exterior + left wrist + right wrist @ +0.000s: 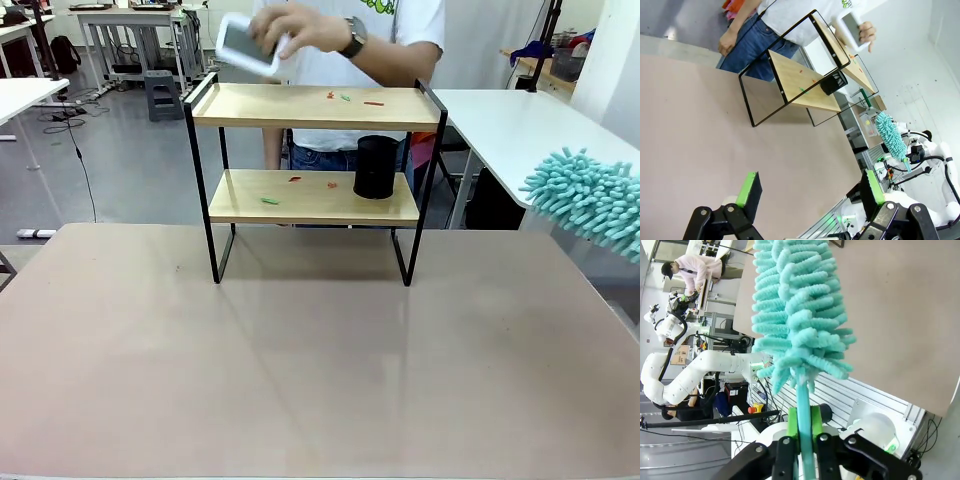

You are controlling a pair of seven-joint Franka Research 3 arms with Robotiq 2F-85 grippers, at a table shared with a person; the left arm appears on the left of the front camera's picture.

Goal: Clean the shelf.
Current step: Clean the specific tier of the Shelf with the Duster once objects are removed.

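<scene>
One shelf (280, 105), one duster (590, 200), one cup (376, 166)

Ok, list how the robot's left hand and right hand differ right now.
The left hand is open, its pads wide apart; the right hand is shut. The left hand holds nothing above the table; the right hand grips the handle of the teal duster. Both are black with green pads.

One shelf (270, 105), one black cup (376, 166), one teal duster (590, 200), one white box (240, 42), six small scraps (345, 97).
</scene>
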